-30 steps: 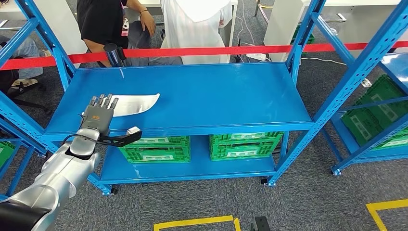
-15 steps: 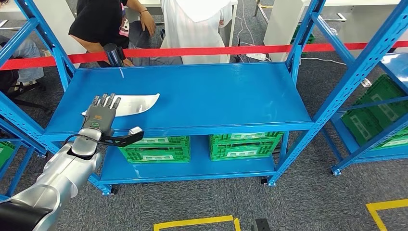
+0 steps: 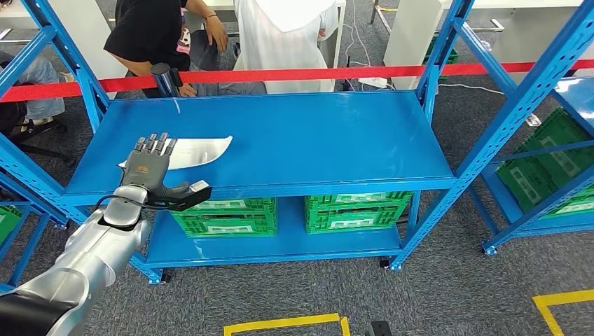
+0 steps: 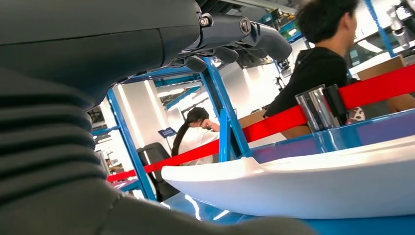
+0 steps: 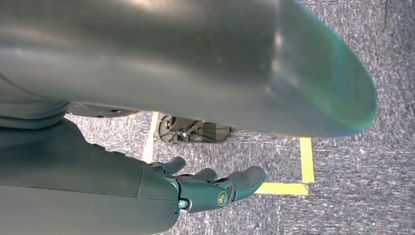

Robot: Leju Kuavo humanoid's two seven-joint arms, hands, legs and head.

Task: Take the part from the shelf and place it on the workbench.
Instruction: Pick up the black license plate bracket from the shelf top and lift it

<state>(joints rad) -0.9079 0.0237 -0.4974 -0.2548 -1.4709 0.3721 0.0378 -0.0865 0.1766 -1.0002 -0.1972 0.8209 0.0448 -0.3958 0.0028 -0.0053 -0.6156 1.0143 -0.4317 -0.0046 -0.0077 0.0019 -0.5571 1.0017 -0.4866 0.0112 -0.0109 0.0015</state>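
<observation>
One white part [image 3: 189, 152] lengthwise along shelf [image 3: 315, 140], tip rightward, left hand [image 3: 148, 166] fingers spread, empty.

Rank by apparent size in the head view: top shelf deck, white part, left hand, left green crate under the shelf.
1. top shelf deck
2. white part and left green crate: look alike, and both are partly hidden, so unranked
3. left hand, though it sits nearer the camera

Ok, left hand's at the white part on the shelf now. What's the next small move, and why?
Probably close the left hand on the near end of the white part. The fingers lie spread over that end and the thumb sticks out to the side along the shelf edge, so nothing is gripped yet. The left wrist view shows the part lying flat on the shelf, just under the fingers.
</observation>
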